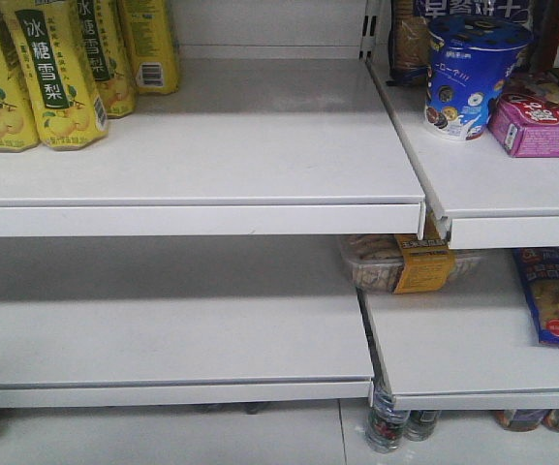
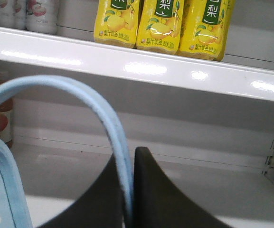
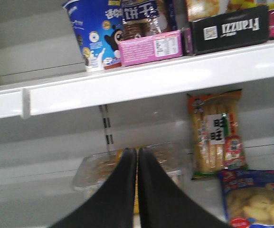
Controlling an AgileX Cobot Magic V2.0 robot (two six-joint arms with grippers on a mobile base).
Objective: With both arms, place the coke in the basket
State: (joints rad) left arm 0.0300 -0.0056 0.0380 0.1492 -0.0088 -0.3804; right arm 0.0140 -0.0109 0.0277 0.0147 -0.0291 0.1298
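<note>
White metal store shelving, two bays side by side with a slotted upright between. Upper left shelf carries yellow pear-drink bottles; right bay carries a blue snack cup and pink box. Lower right shelf holds a clear tray of biscuits and a blue snack bag. Glossy shelf edges reflecting overhead light. White bottom shelf below.

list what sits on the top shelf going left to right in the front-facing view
yellow pear-drink bottles → bare white shelf → blue snack cup → pink box
</note>
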